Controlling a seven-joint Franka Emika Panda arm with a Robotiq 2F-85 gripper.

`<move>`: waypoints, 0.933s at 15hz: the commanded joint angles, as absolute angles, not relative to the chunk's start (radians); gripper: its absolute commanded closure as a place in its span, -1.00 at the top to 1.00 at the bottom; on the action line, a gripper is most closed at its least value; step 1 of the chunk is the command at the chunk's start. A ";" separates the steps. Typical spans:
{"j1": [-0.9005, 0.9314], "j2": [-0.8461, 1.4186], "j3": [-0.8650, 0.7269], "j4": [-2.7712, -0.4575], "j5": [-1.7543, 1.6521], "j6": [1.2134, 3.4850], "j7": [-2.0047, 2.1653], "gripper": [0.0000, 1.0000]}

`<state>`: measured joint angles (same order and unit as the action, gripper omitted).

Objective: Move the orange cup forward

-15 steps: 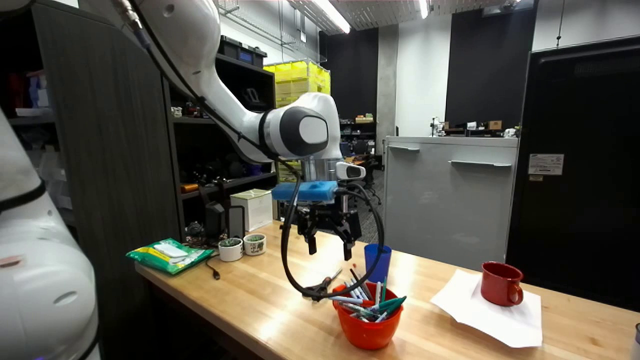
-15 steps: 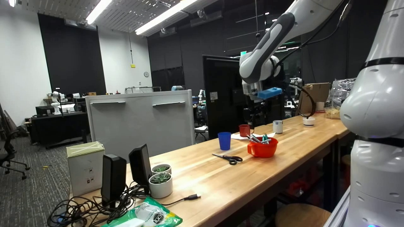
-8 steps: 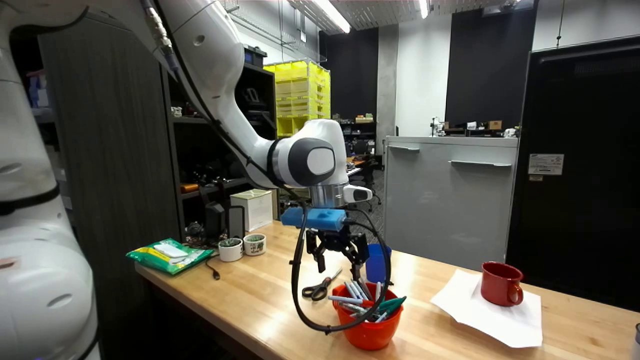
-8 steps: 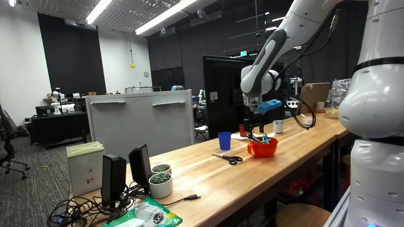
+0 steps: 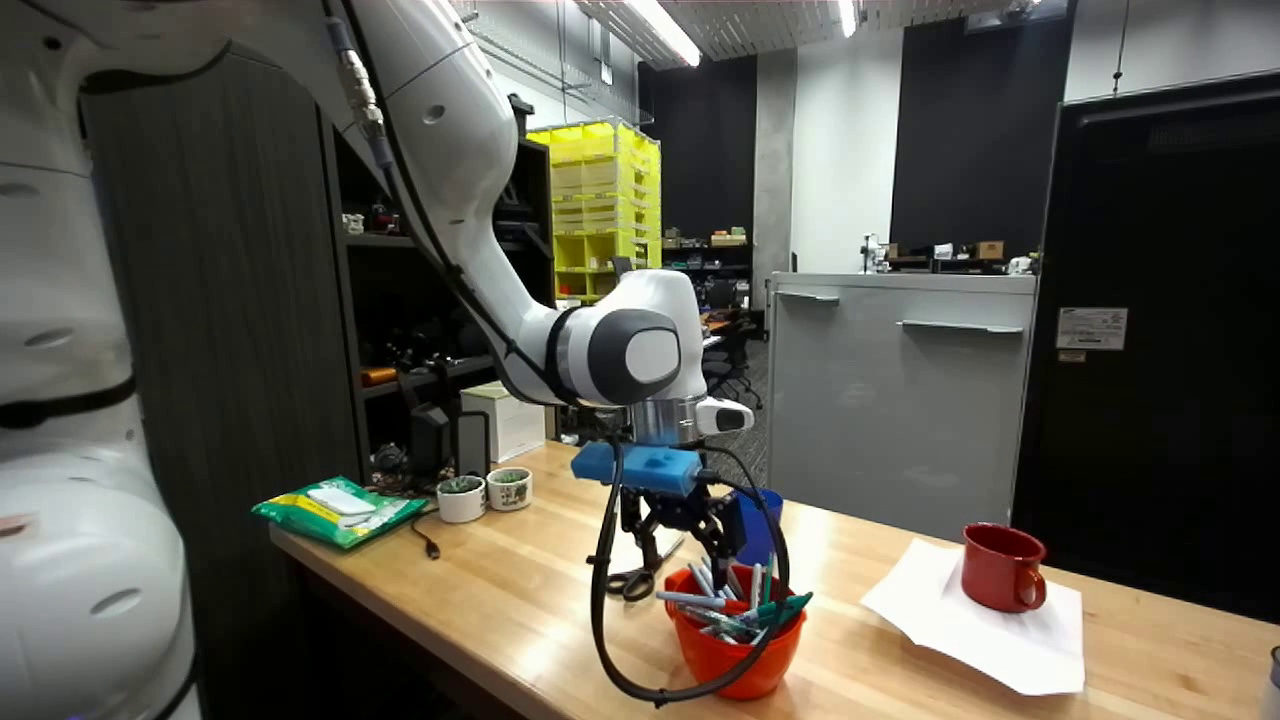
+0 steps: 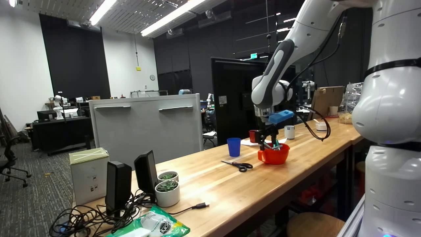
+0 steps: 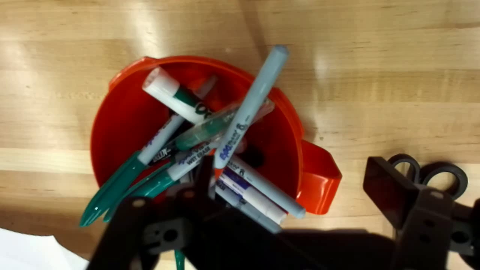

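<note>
The orange cup (image 5: 712, 655) is a wide red-orange bowl filled with several markers. It stands upright on the table in both exterior views (image 6: 275, 157). In the wrist view it has a boxy loop handle (image 7: 320, 187) on its right side. My gripper (image 5: 685, 572) is open and points down at the cup's handle side. In the wrist view (image 7: 298, 183) one finger is over the markers inside the rim and the other is out past the handle, so rim and handle lie between them. Whether the inner finger touches the markers (image 7: 242, 123) I cannot tell.
A blue cup (image 6: 234, 147) stands close behind the gripper. Black-handled scissors (image 6: 241, 166) lie beside the orange cup, near the outer finger in the wrist view. A dark red mug (image 5: 1003, 568) sits on white paper (image 5: 1000, 645). Potted plants (image 6: 167, 196) stand farther along the table.
My gripper has moved down over the past second, from well above the table to the orange cup's rim and markers. It stays open. The cup has not moved.
</note>
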<state>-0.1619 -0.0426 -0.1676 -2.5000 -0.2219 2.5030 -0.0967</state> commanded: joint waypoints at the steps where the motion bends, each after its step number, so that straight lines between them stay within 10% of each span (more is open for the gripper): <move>1: -0.162 -0.011 -0.166 -2.494 -0.207 2.537 -0.105 1.00; 14: -0.154 0.045 -0.156 -2.491 -0.181 2.567 -0.103 1.00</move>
